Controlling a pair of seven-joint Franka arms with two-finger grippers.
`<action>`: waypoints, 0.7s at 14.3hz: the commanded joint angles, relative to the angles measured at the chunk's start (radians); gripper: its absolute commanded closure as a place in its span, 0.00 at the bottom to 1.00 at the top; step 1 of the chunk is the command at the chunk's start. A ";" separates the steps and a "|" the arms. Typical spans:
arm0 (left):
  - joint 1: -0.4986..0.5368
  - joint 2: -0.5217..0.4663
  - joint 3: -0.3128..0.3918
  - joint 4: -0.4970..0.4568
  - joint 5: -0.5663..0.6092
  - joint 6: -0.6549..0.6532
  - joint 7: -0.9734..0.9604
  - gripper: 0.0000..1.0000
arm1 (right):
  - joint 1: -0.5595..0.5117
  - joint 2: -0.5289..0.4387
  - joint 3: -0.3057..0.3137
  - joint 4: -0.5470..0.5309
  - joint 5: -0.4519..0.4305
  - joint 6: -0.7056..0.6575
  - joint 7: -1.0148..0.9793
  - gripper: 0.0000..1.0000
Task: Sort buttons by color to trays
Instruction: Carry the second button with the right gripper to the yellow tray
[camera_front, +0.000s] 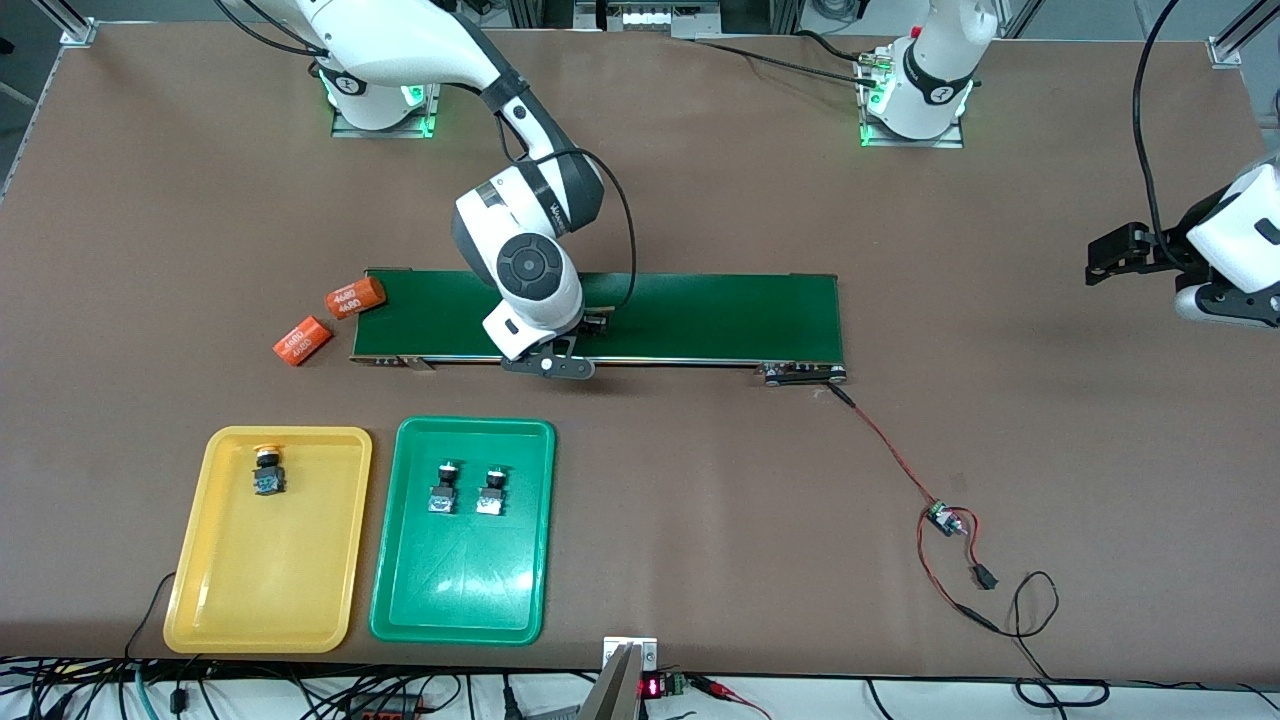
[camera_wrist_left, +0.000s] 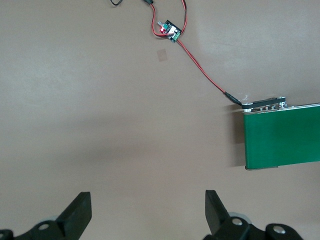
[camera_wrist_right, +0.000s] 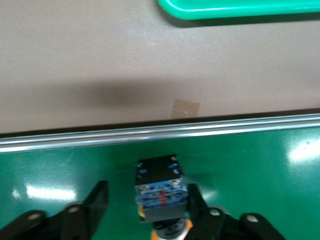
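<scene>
Brown matte surface (camera_front: 700, 500) carries the whole job. Task's thing now: small push-button switch w/ black body and orange cap (camera_wrist_right: 159, 192), lying on its side on the long dark-green conveyor belt (camera_front: 700, 315), roughly mid-belt toward the right arm's end. Right pincer (camera_wrist_right: 145, 205) is down on the belt w/ fingers either side of the switch body: one finger touching, the other a small gap off, so closing but not yet clamped, as far as I can tell. Judgement: switch looks light, rigid plastic, blocky body w/ flat sides, good for a squeeze across the body; the domed cap is smoother and likelier to slip, so avoid it. Could tip or skid on the slick belt if nudged from one side only.

Already sorted: one orange-capped switch (camera_front: 267, 472) in the shallow yellow plastic tray (camera_front: 200, 560); two more switches (camera_front: 443, 487) side by side in the matching green tray (camera_front: 520, 600) (caps too small to read colour). Both trays sit nearer the front camera than the belt.

Left pincer (camera_wrist_left: 149, 215) hangs over bare surface off the belt's end, fingers wide apart, holding nothing; that arm waits.

Writing: two orange cylinders (camera_front: 356, 297) at the belt's end toward the right arm, printed "4680". Red-black wire w/ small circuit board (camera_front: 940, 519) runs from the belt's other end.
</scene>
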 joint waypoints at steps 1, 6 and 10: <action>0.004 0.011 -0.001 0.027 0.005 -0.025 0.007 0.00 | -0.001 -0.013 0.003 -0.026 0.010 0.020 0.015 0.82; 0.004 0.011 0.002 0.030 0.005 -0.031 0.007 0.00 | -0.013 -0.059 0.001 -0.015 0.012 0.011 0.021 0.94; 0.006 0.011 0.002 0.028 0.005 -0.032 0.007 0.00 | -0.130 -0.148 -0.002 -0.006 0.009 -0.007 0.011 0.95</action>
